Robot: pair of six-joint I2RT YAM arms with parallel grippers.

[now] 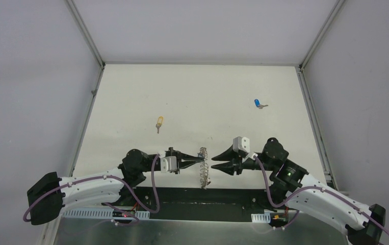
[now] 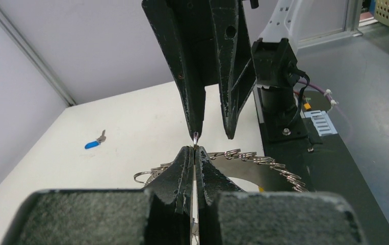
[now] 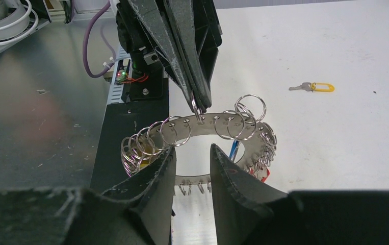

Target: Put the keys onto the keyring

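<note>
The left end effector (image 1: 201, 161) and the right end effector (image 1: 213, 161) face each other tip to tip over the near edge, just above the arm bases. The left one is clamped tight, its tips pinching one small split ring on the top of the keyring (image 1: 203, 167). The right one stands partly open with a clear gap between its fingers (image 3: 164, 168) and nothing in that gap. Its tips are just beside the keyring, on the far side from the left tips.

The white desk (image 1: 207, 92) stretches away behind them.

The keyring hangs on edge between the two end effectors. It is a flat grey band hung all round with wire loops. Among the loops a red head and a blue one show.

Two loose keys lie on the desk, well apart from each other and from the keyring: a yellow key (image 1: 159, 123) to the left and a blue key (image 1: 257, 104) farther back on the right.
</note>
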